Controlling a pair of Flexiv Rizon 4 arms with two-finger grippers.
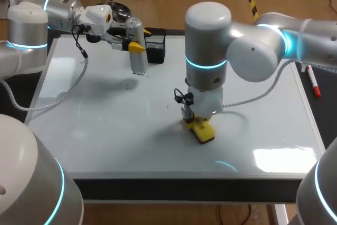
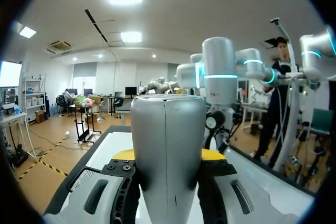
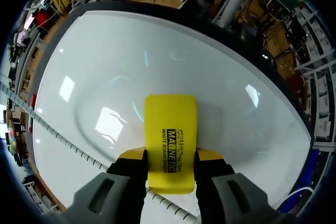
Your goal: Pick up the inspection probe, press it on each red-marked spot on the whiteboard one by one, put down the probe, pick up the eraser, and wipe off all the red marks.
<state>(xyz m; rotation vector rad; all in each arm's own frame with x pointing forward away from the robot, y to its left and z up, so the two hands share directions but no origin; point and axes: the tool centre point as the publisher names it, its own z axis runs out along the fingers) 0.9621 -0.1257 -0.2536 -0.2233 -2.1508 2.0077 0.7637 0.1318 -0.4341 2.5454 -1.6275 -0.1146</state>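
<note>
Whiteboard (image 1: 105,130) on the counter (image 1: 184,191) carries the yellow eraser (image 1: 202,130) near its middle, pinched by the right pincer (image 3: 170,157): wiping seems in hand. Above the far edge the left pincer (image 2: 168,156) pinches the probe (image 1: 138,51); next, sweep toward any remaining red marks, unseen here.

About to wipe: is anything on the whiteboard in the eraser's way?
Nothing visible does. The eraser in the right gripper has bare whiteboard around it; the left gripper holds the probe by the far edge.
</note>
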